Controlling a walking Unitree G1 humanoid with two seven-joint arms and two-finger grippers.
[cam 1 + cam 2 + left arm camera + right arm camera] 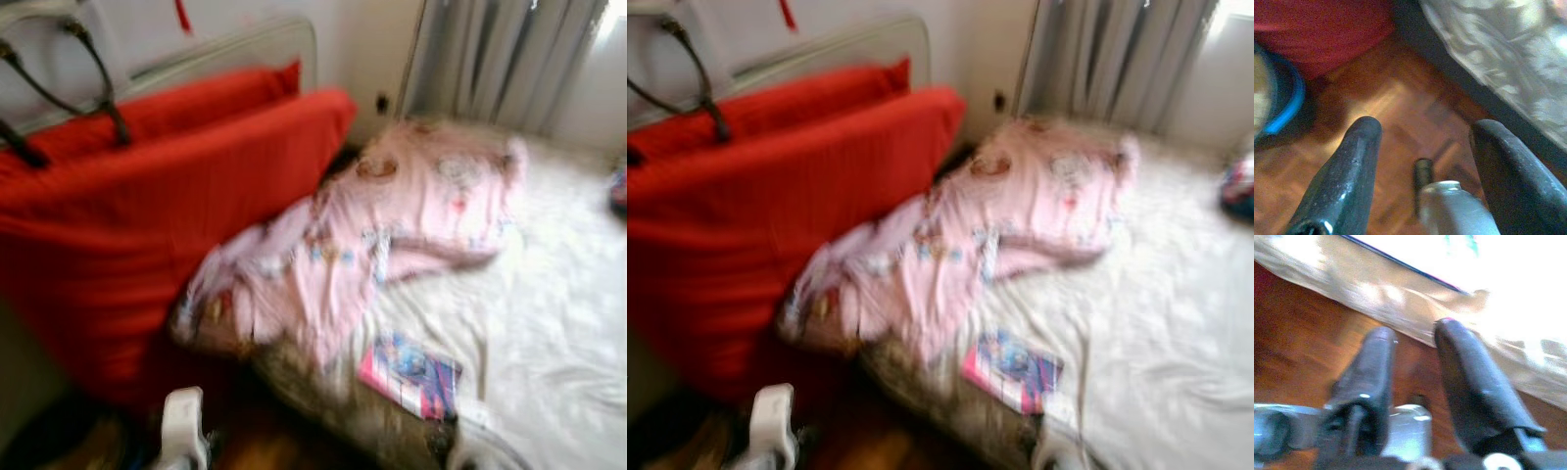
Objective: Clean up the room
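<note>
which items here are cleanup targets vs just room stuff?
Likely for the job:
- pink blanket, crumpled on the bed
- picture book, near the bed's edge
- both grippers, high over the wood floor, holding nothing

Just there:
- red cushion
- grey curtain
- white bedsheet
- blue-rimmed basin

Both head eyes look down, blurred, at the same bed (549, 323) and red cushion (147, 215); each wrist camera faces the wooden floor (1400, 112) from well above, seemingly beside the bed's edge.
</note>
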